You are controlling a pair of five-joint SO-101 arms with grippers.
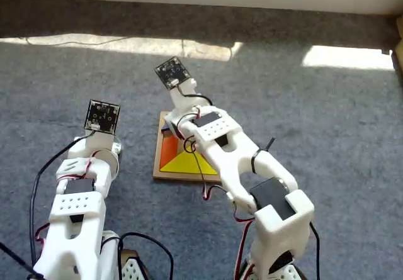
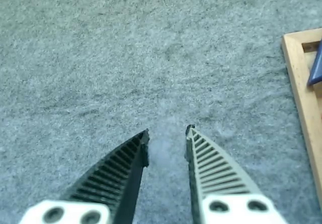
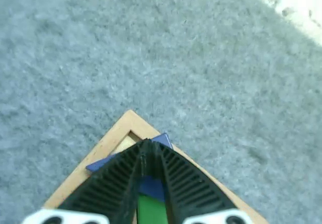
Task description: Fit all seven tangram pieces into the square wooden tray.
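The square wooden tray (image 1: 156,167) lies on the grey carpet with an orange piece (image 1: 169,151) and a yellow triangle (image 1: 189,164) showing inside it. The right arm stretches over the tray and hides much of it. My right gripper (image 3: 147,142) is shut, its tips over a dark blue piece (image 3: 162,140) that sits tilted across the tray's corner (image 3: 108,144). A green piece (image 3: 151,211) lies just in front of the blue one. My left gripper (image 2: 167,131) is open and empty above bare carpet, beside the tray's edge (image 2: 302,95), where the blue piece (image 2: 316,65) pokes up.
Grey carpet (image 1: 327,135) surrounds the tray on all sides. A sunlit strip with a thin cable (image 1: 75,41) runs along the back. Loose wires (image 1: 204,189) hang from the right arm over the tray's near edge.
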